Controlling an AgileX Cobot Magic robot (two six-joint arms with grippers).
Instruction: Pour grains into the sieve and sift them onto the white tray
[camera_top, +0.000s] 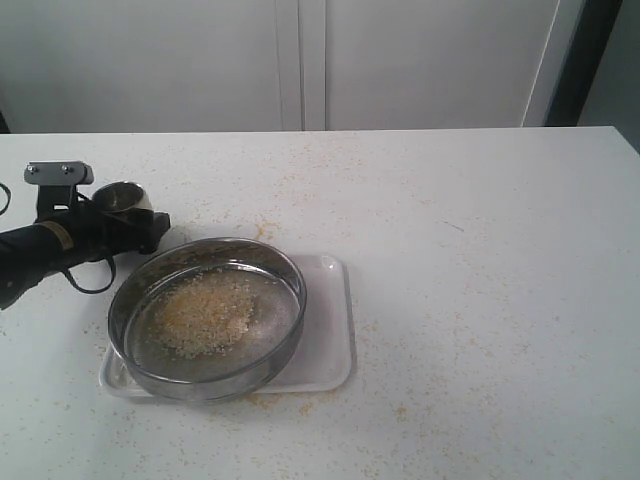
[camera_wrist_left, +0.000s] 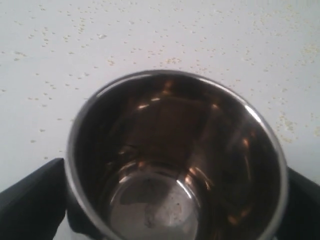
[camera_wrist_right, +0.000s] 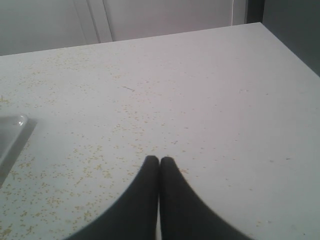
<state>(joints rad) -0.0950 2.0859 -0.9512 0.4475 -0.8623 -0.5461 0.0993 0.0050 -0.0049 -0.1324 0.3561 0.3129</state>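
Observation:
The sieve (camera_top: 200, 384) rests on the white tray (camera_top: 330, 340), left of the table's middle. A pale tan heap of grains (camera_top: 205, 312) lies on its mesh. Behind the sieve's left edge a small steel cup (camera_top: 122, 198) stands upright on the table. In the left wrist view the cup (camera_wrist_left: 175, 150) looks empty apart from a few specks. My left gripper (camera_top: 130, 215) is open, with its black fingers (camera_wrist_left: 30, 200) standing wide at each side of the cup. My right gripper (camera_wrist_right: 159, 160) is shut and empty over bare table; it is outside the exterior view.
Loose grains (camera_wrist_right: 60, 165) are scattered over the white table (camera_top: 480, 260), thickest around the tray. A corner of the tray (camera_wrist_right: 12, 132) shows in the right wrist view. White cabinet doors (camera_top: 300, 60) stand behind the table's far edge.

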